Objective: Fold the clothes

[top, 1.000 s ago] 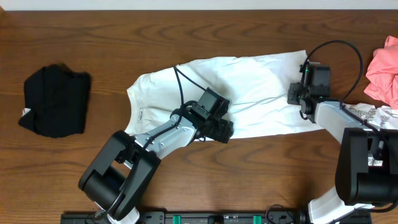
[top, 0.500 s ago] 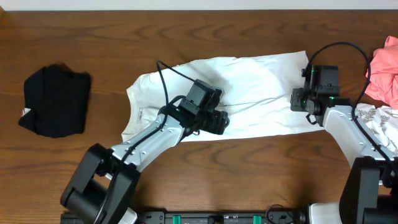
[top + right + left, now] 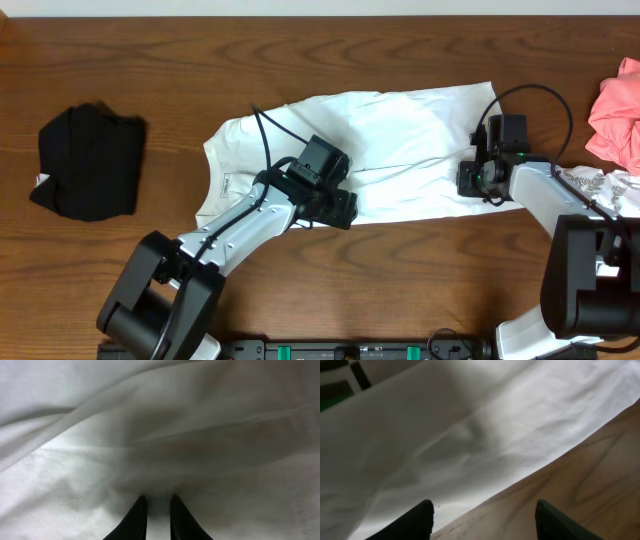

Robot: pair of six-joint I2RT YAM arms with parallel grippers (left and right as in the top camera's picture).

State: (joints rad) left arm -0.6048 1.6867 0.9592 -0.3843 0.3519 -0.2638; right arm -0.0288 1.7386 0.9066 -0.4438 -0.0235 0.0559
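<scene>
Now: White T-Shirt Spread Across the Desk, One Claw on Each Side

Lying mostly flat on the brown wooden desk [image 3: 150,60], the white T-shirt [image 3: 400,150] stretches from its collar end at centre-left to its far edge at the right. Its surface is creased, with a few long wrinkles running across it. A black and green print shows on the side facing up.

The left claw [image 3: 340,208] sits at the near edge of the T-shirt, about midway along its length. From the left wrist view, its two dark fingers are spread wide apart, one tip over the white cloth and the other over bare wood, with the hem running diagonally between them. Nothing is held between them.

The right claw [image 3: 468,178] is at the right end of the T-shirt, close to the near corner. The right wrist view is filled with white fabric; the two fingers are pressed almost together, with a thin strip of cloth visible through the narrow gap. Folds in the fabric run toward the tips, but this claw is not pinching the T-shirt.

Well apart from the T-shirt, a black garment [image 3: 88,162] lies folded at the left of the desk. A pink cloth [image 3: 618,110] is bunched at the right edge.
</scene>
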